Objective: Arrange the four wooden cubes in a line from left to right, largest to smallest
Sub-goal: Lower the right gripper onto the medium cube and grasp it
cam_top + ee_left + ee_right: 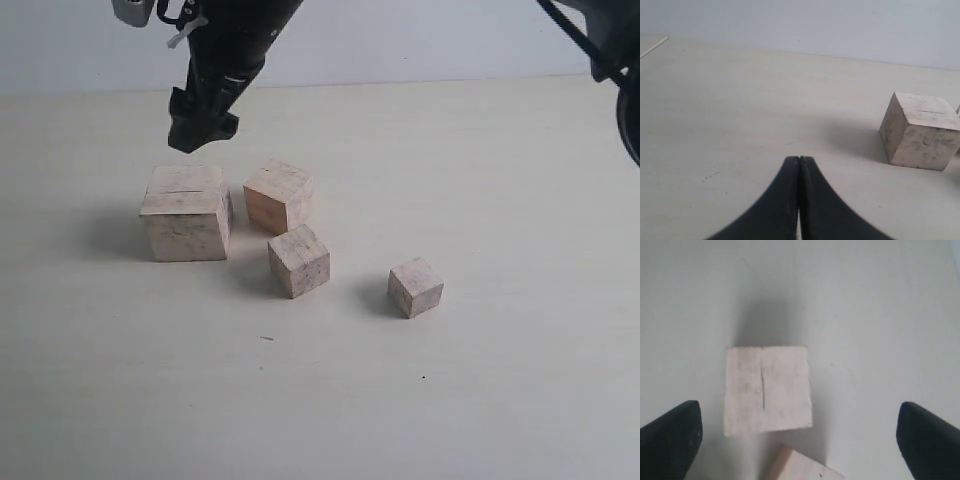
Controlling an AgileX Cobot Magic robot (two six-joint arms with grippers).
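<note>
1. While the right gripper hangs directly above the largest cube, its jaws stand wide apart and carry nothing. The right wrist view shows one black finger on each side of the cube's top face, clear of it.
2. The left gripper is clenched. Its two black fingers meet along their visible length with nothing between them. The left wrist view shows the largest cube from the side, well apart from the fingertips.
3. The largest cube rests on the table at the left of the group, with one face square to the exterior camera. A thin dark crack runs across its top face.
4. The second cube stands just beside the largest, on its right and a little farther back, with a narrow gap between them. It is turned edge-on to the camera and has a warmer, more orange tint.
5. The third cube sits in front of the second, nearer the camera. It cannot be told whether the two touch.
6. The smallest cube stands alone, farther right and nearer still, well apart from the third.
7. Read left to right in the exterior view, the sizes descend. The cubes form no straight row; they trail diagonally toward the camera with uneven spacing.
</note>
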